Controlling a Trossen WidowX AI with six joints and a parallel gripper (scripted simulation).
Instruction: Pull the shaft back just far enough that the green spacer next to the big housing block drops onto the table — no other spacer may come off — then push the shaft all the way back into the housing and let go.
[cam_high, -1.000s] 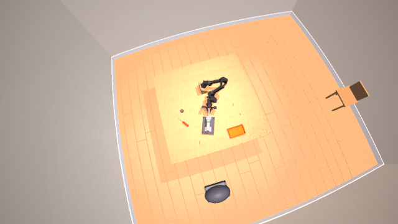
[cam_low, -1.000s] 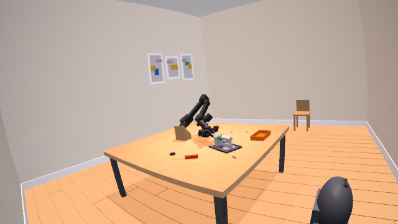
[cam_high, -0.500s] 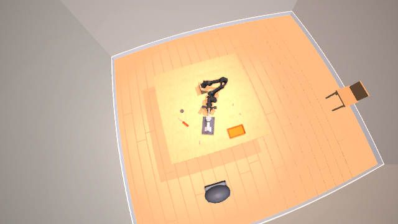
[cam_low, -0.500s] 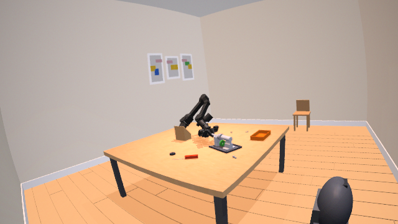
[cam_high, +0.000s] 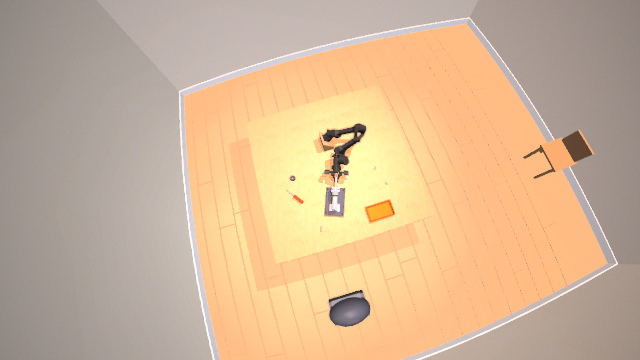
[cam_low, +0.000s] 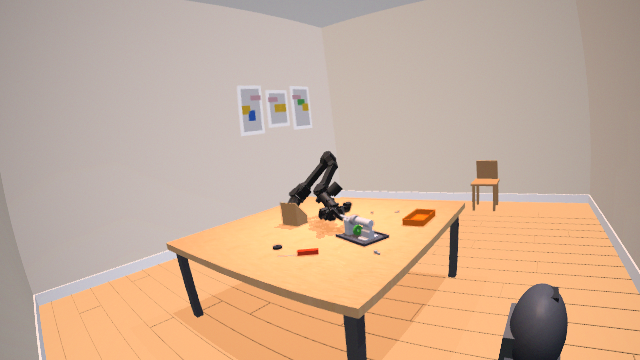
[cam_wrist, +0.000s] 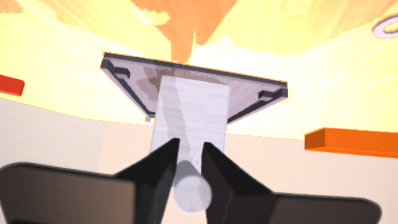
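Observation:
The fixture stands on a dark base plate (cam_high: 327, 213) (cam_low: 347, 238) (cam_wrist: 250, 86) in the middle of the table. A pale support block (cam_wrist: 192, 107) carries the light grey shaft (cam_wrist: 192, 192) (cam_low: 346, 218), which points toward the arm. The green spacer (cam_low: 357, 228) (cam_high: 334, 199) shows as a green disc at the fixture, beside a white block. It is hidden in the wrist view. My gripper (cam_wrist: 190, 146) (cam_low: 334, 214) (cam_high: 337, 177) is shut on the free end of the shaft, one dark finger on each side.
An orange tray (cam_high: 380, 210) (cam_low: 419, 217) (cam_wrist: 350, 141) lies right of the fixture. A red screwdriver (cam_high: 297, 197) (cam_low: 307, 251) (cam_wrist: 11, 85) and a small black disc (cam_high: 292, 178) (cam_low: 277, 246) lie to the left. A brown wedge block (cam_low: 292, 214) stands by the arm's base.

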